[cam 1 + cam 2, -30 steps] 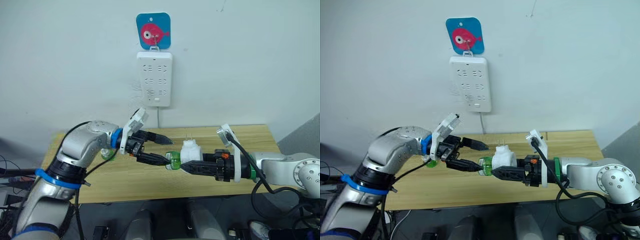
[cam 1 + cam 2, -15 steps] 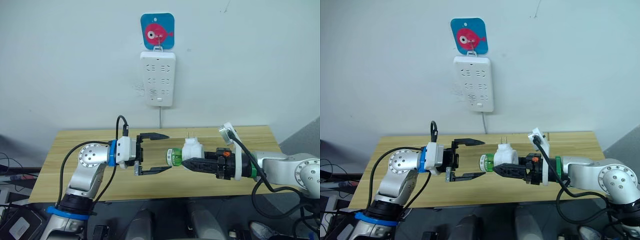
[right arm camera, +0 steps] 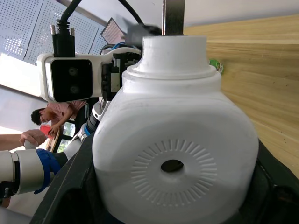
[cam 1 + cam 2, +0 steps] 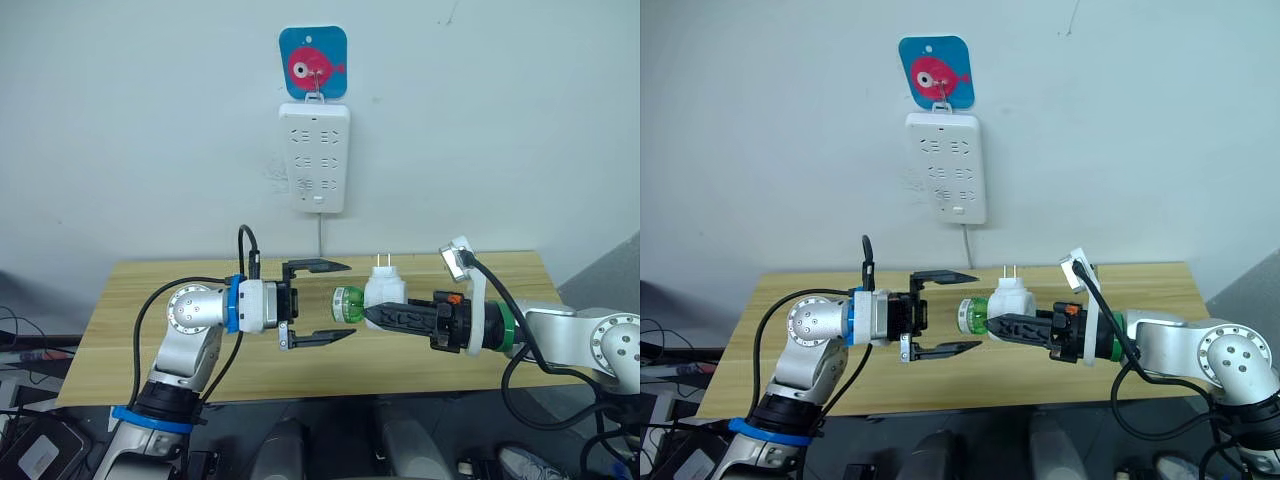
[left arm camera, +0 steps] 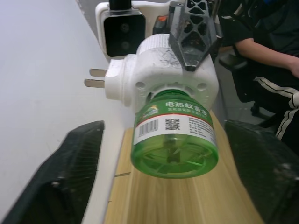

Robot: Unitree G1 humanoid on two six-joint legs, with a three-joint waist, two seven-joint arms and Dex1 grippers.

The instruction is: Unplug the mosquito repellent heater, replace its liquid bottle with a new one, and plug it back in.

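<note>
Heater [image 4: 384,299], unplugged, is clamped in the right end effector [image 4: 372,316] above the surface's [image 4: 130,300] middle, facing the left end effector [image 4: 338,300], spread wide. From the left wrist, the green bottle [image 5: 174,140] sits between the fingers [image 5: 70,172]; the removal step seems at hand, calling for closing and unscrewing.

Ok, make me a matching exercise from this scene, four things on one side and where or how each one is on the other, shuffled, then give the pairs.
Things:
1. heater
2. green bottle
3. left gripper
4. power strip

States:
A. hanging on the wall under a fish hook
B. open, fingers on either side of the bottle
C. held by the right gripper, prongs up
D. screwed into the heater, pointing at the left gripper

Pairs: 1-C, 2-D, 3-B, 4-A
</note>
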